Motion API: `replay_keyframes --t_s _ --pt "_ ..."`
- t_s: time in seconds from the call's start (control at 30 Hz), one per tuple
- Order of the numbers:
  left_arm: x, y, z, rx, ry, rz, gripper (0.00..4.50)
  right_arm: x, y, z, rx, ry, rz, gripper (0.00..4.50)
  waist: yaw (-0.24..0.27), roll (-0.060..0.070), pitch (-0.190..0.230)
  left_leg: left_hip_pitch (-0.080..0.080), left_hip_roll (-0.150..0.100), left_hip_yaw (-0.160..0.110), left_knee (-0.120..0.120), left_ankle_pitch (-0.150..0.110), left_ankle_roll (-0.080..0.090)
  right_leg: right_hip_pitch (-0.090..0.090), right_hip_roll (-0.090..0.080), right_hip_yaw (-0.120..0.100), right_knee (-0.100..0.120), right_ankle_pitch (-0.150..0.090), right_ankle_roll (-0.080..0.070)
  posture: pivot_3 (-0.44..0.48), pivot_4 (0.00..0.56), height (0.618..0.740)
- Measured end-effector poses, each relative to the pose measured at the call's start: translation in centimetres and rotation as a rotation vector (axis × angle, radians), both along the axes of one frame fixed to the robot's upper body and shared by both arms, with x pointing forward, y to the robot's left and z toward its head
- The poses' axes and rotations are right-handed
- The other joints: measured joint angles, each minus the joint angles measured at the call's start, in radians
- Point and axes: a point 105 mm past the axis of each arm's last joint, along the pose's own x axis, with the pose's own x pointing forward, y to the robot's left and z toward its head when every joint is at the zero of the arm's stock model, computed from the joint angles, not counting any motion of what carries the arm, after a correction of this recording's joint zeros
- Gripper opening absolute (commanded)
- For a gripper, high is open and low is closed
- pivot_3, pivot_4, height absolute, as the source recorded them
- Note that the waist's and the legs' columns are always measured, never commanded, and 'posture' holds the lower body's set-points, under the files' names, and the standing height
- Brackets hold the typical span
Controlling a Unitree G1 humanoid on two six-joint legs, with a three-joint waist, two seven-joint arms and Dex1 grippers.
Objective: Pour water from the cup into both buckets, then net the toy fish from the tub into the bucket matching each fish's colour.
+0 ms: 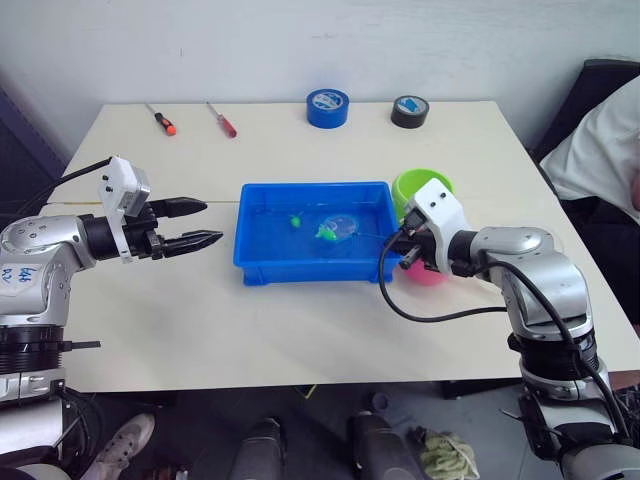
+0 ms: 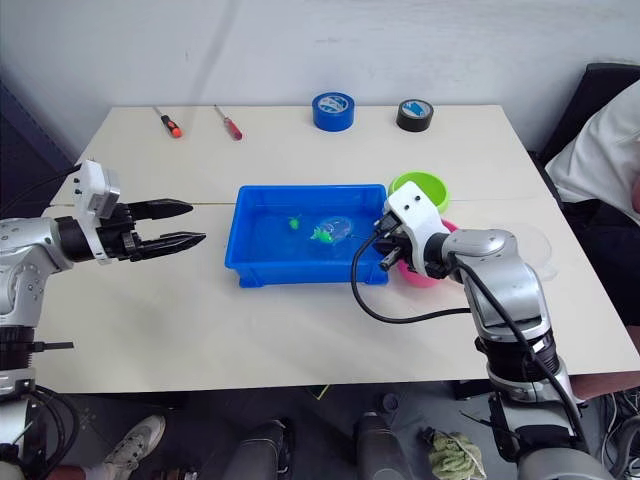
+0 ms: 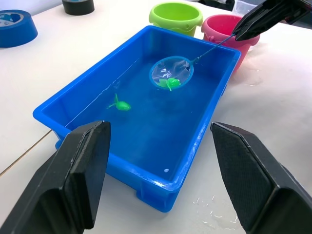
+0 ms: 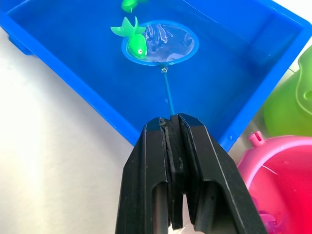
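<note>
The tub [image 1: 262,262] is bright blue, and the net [image 4: 159,43] in it has a blue rim, a pale see-through mesh and a thin blue-green handle; both toy fish, one on the net's rim [image 4: 132,40] and one loose in the water [image 3: 120,104], are light green. Of the two buckets one is lime green [image 3: 176,16] and the other is pink [image 3: 229,30]. On the cream table [image 1: 300,330] lie a blue tape roll [image 1: 327,107], a black tape roll [image 1: 409,111] and two screwdrivers, one orange-handled [image 1: 161,120], one red-handled [image 1: 222,119]; the fingers [image 3: 73,180] of both grippers are black.

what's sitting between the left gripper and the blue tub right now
Nothing: in the left eye view only bare table separates the open left gripper from the tub.
</note>
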Motion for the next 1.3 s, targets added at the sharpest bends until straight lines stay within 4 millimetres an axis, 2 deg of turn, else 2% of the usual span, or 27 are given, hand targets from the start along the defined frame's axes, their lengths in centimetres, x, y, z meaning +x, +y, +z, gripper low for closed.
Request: replay_keyframes --t_s 0.27,0.4,0.53,0.63,0.77,0.9,1.07,1.13,1.2,1.3 --pt "0.3 0.1 -0.1 -0.001 0.006 -0.003 3.58 0.0 -0.7 0.9 0.02 -0.02 -0.012 0.0 0.0 0.0 0.0 0.0 0.0 0.0 0.0 0.0 0.0 0.0 0.0 0.0 -0.001 0.0 0.0 0.0 0.15 0.734" --pt "0.7 -1.1 0.7 -0.005 -0.024 -0.056 3.58 0.0 -1.5 2.4 0.077 -0.067 -0.022 0.0 0.004 0.0 0.0 0.0 -0.001 0.0 0.0 0.0 0.0 0.0 0.0 0.0 -0.001 0.0 0.0 0.0 0.15 0.734" --pt "1.4 -1.6 0.7 -0.01 -0.017 -0.076 3.58 0.9 -5.5 5.8 0.111 -0.181 -0.137 0.0 0.008 0.0 0.0 -0.001 -0.002 0.0 -0.001 0.0 0.0 0.0 0.0 0.0 -0.003 0.0 0.0 0.0 0.15 0.734" --pt "1.7 -1.9 0.6 -0.008 -0.019 -0.09 3.58 1.3 -7.7 6.9 0.106 -0.225 -0.204 0.0 0.009 0.0 0.0 -0.001 -0.001 0.001 -0.001 0.0 0.0 0.001 0.0 0.0 -0.004 0.0 0.0 0.0 0.15 0.734" --pt "2.1 -2.4 1.0 -0.012 -0.031 -0.112 3.58 1.8 -10.7 7.1 0.06 -0.251 -0.282 0.0 0.005 0.0 0.0 -0.001 -0.001 0.002 -0.002 0.0 0.0 0.0 0.001 0.0 -0.004 0.0 0.0 0.0 0.15 0.734" --pt "2.3 -2.5 1.1 -0.012 -0.035 -0.117 3.58 2.1 -12.1 6.9 0.013 -0.28 -0.314 0.0 0.001 0.0 0.0 -0.001 0.0 0.002 -0.001 0.0 0.0 0.0 0.001 0.0 -0.004 0.0 0.0 0.0 0.15 0.734" --pt "2.3 -2.6 0.9 -0.004 -0.032 -0.122 3.58 2.3 -12.8 6.2 -0.061 -0.288 -0.326 0.0 -0.001 0.0 0.0 0.0 -0.001 0.002 -0.001 0.0 0.0 0.0 0.001 0.001 -0.003 0.0 0.0 0.0 0.15 0.734" --pt "2.4 -2.7 0.9 -0.005 -0.031 -0.127 3.58 2.4 -12.9 5.6 -0.166 -0.318 -0.315 0.0 0.0 0.0 0.0 -0.001 -0.001 0.002 -0.001 0.0 0.0 0.0 0.001 0.001 -0.003 0.0 0.0 0.0 0.15 0.734" --pt "2.5 -2.4 0.7 -0.008 -0.021 -0.119 3.58 2.6 -13.0 4.2 -0.37 -0.372 -0.278 0.0 0.0 0.0 0.0 -0.001 -0.001 0.002 -0.001 0.0 0.0 0.0 0.002 0.001 -0.003 0.0 0.0 0.0 0.15 0.734" --pt "2.5 -2.6 0.6 -0.008 -0.018 -0.125 3.58 2.7 -12.4 3.5 -0.509 -0.425 -0.223 0.0 0.001 0.0 0.0 -0.001 -0.001 0.002 -0.001 0.0 0.0 0.0 0.002 0.001 -0.003 0.0 0.0 0.0 0.15 0.734"
